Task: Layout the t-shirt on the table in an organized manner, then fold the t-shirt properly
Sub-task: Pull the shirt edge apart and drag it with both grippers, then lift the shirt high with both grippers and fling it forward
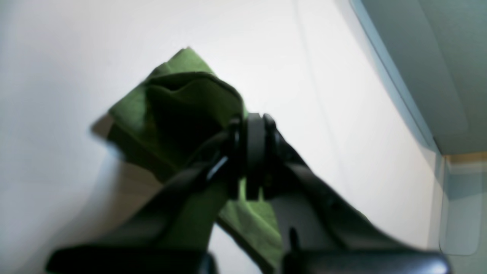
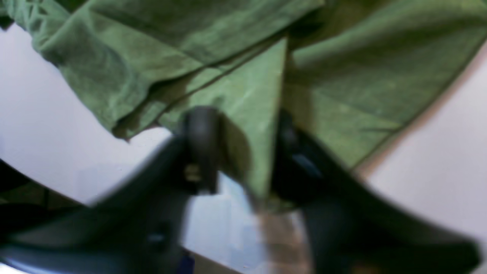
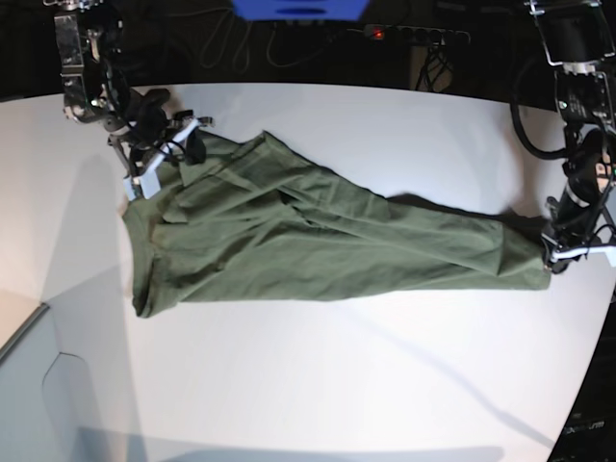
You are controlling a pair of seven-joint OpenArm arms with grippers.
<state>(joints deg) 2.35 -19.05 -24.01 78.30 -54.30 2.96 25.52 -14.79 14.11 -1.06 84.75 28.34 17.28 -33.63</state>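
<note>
Here, at the left of the base view, the right hand (image 3: 166, 154) sits at the top-left corner of the olive-green, short-sleeved cotton t-shirt (image 3: 308, 236), which lies on the large, matte white bench (image 3: 318, 385). In the right wrist view a pointed fold of the green fabric (image 2: 251, 114) runs down between the two dark fingers (image 2: 199, 148), which stand a little apart on either side of it; the picture is blurred, so whether they pinch the cloth cannot be told.

From that corner the garment spreads wide and rumpled, with a straight lower edge and many long creases running diagonally. It narrows steadily toward the right into a gathered, tapered end near the bench's curved right edge.

There the left hand (image 3: 568, 245) meets the narrow tip. In the left wrist view its black fingers (image 1: 251, 148) are closed together on a bunched fold of the shirt (image 1: 179, 110), with more green fabric hanging below them over the white surface. The cloth looks soft and wrinkly, darker in the shadowed folds.
</note>
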